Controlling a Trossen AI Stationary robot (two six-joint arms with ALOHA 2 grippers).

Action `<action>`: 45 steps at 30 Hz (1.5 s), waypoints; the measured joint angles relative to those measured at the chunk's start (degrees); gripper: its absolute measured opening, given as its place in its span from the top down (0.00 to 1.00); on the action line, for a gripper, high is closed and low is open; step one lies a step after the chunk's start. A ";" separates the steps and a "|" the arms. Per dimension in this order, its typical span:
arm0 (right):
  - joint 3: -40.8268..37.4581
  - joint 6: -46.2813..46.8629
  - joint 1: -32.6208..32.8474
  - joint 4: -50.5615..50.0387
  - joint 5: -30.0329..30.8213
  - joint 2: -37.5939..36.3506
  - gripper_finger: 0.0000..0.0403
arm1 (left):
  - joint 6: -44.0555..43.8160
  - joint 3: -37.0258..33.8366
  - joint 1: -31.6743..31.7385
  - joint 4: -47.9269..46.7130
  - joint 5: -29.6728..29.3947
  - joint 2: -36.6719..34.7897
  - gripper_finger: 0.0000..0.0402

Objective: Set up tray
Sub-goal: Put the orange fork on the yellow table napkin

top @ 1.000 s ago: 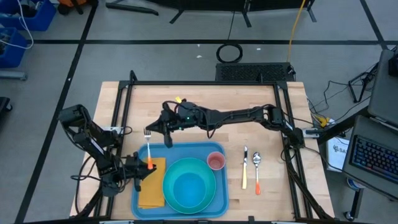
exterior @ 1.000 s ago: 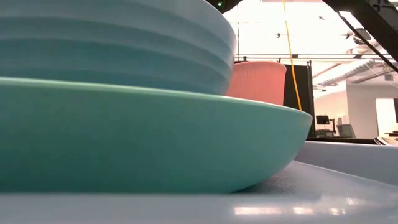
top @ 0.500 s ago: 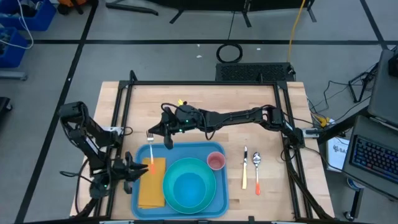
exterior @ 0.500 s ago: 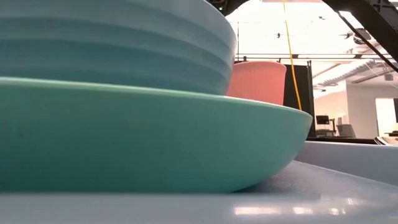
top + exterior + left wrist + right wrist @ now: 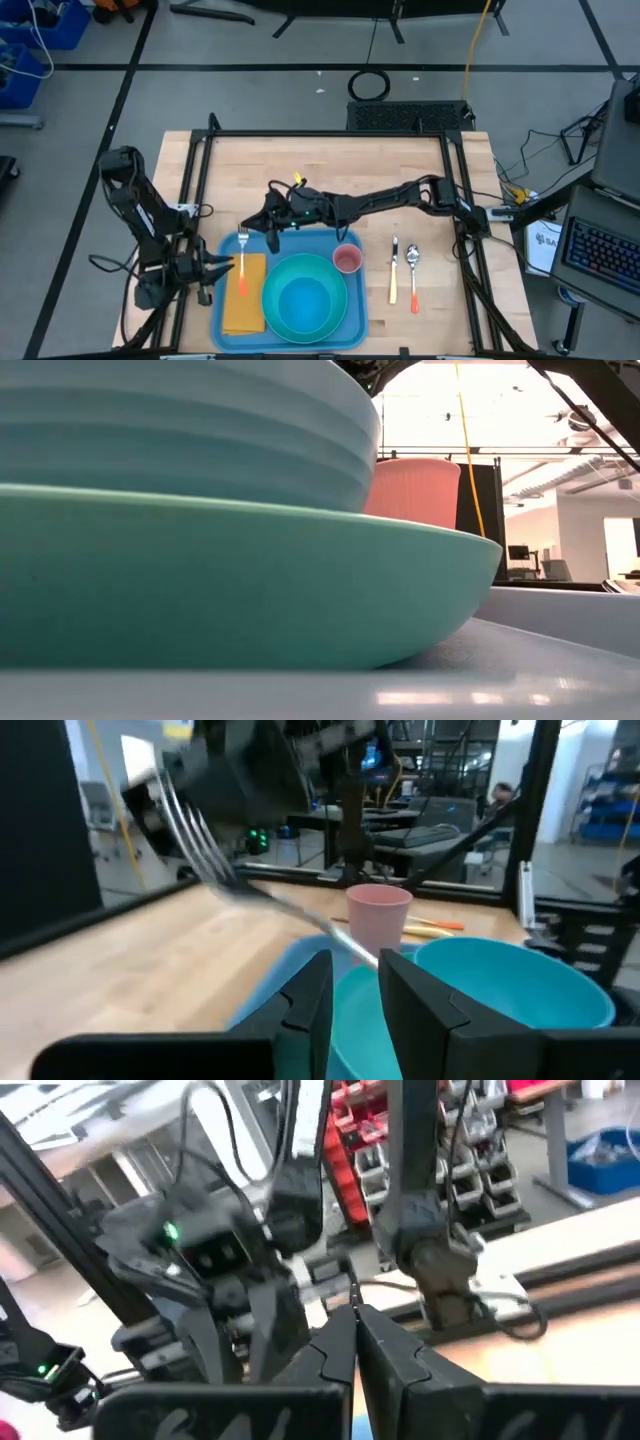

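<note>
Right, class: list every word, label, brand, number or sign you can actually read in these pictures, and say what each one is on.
None can be read.
White box at the table's right edge: dark print, too small to read.
Tray, plate, bowl, cup, napkin: no lettering visible.
Bins in the right wrist view: nothing legible.

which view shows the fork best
The high view: the whole fork shows, orange handle on the mustard yellow napkin in the tray. The left wrist view shows only blurred tines and shaft. The low and right wrist views show none of it.
</note>
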 joint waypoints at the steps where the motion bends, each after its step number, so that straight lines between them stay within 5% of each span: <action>1: -0.22 0.27 0.22 0.05 0.17 0.03 1.00 | 2.49 0.00 0.17 0.04 0.01 -1.11 0.78; 22: -0.36 6.84 3.00 2.94 2.93 2.95 1.00 | 38.87 0.00 1.23 0.19 0.07 -19.55 0.78; 45: 1.90 12.97 3.82 5.78 4.12 8.34 1.00 | 43.53 0.00 1.23 0.26 0.11 -22.63 0.78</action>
